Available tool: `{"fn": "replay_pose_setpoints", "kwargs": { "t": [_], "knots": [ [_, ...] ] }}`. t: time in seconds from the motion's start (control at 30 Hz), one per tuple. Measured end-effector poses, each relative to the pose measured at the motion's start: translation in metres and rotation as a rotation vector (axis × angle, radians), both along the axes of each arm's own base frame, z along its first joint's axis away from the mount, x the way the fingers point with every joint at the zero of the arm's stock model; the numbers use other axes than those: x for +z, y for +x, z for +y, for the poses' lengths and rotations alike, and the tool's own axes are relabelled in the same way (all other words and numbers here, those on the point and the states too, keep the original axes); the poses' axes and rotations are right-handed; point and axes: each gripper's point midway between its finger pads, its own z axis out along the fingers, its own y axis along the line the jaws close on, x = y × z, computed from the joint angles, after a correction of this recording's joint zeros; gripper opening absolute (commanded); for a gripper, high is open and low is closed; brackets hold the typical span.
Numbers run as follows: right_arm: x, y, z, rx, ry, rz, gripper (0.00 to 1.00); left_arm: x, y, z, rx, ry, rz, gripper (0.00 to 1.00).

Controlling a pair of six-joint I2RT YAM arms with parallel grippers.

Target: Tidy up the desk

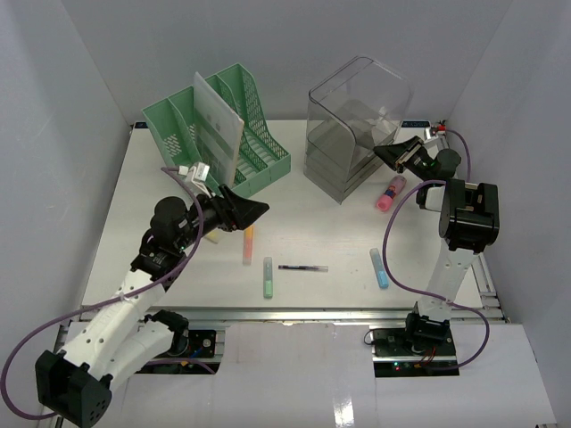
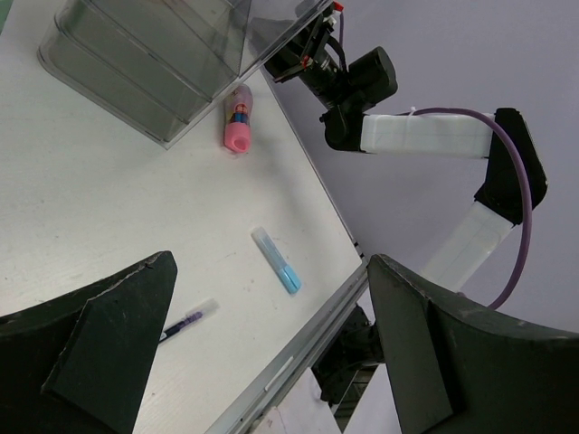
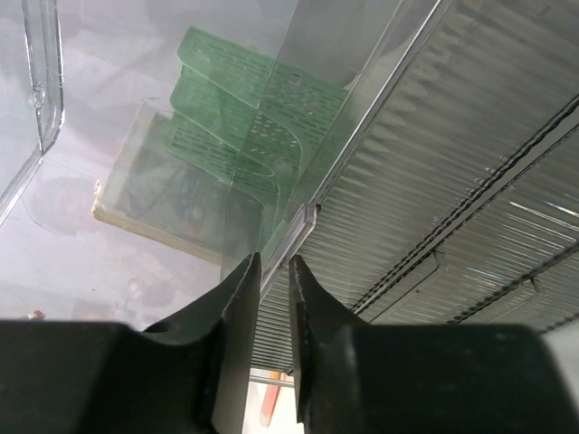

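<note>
The white desk [image 1: 339, 227] holds loose pens. An orange marker [image 1: 248, 243], a green highlighter [image 1: 268, 277], a dark pen [image 1: 303, 267], a blue highlighter [image 1: 380, 267] and a pink marker [image 1: 391, 193] lie on it. My left gripper [image 1: 246, 210] is open and empty, hovering high above the orange marker's far end. In the left wrist view its fingers [image 2: 109, 353] stand wide apart over the desk [image 2: 90, 208]. My right gripper [image 1: 393, 157] is shut on a thin clear edge [image 3: 308, 221] of the clear drawer box [image 1: 357, 125].
A green slotted file rack [image 1: 259, 143] with a frosted sheet [image 1: 217, 125] in it stands at the back left. The silver rail [image 1: 312, 312] runs along the front edge. White walls enclose the desk on three sides.
</note>
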Motion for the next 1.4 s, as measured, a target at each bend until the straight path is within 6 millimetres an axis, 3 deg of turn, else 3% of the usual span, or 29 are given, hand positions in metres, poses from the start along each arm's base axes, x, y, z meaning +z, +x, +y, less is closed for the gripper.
{"fn": "replay_pose_setpoints", "kwargs": {
  "t": [0.2, 0.57, 0.87, 1.03, 1.4],
  "knots": [
    [-0.001, 0.000, 0.000, -0.001, 0.018, 0.024, 0.10, -0.012, 0.009, -0.017, -0.024, 0.014, 0.038, 0.98],
    [0.004, -0.009, -0.008, -0.033, 0.067, 0.073, 0.09, 0.005, 0.024, -0.075, -0.132, 0.055, -0.095, 0.98],
    [0.040, -0.031, -0.026, -0.052, 0.098, 0.038, 0.09, 0.007, 0.053, -0.117, -0.175, 0.080, -0.173, 0.98],
    [0.054, -0.043, -0.026, -0.054, 0.114, 0.030, 0.09, 0.003, 0.065, -0.148, -0.215, 0.092, -0.192, 0.97],
    [0.094, -0.068, -0.022, -0.020, 0.118, -0.029, 0.08, 0.015, 0.085, -0.211, -0.275, 0.075, -0.259, 0.96]
  ]
}}
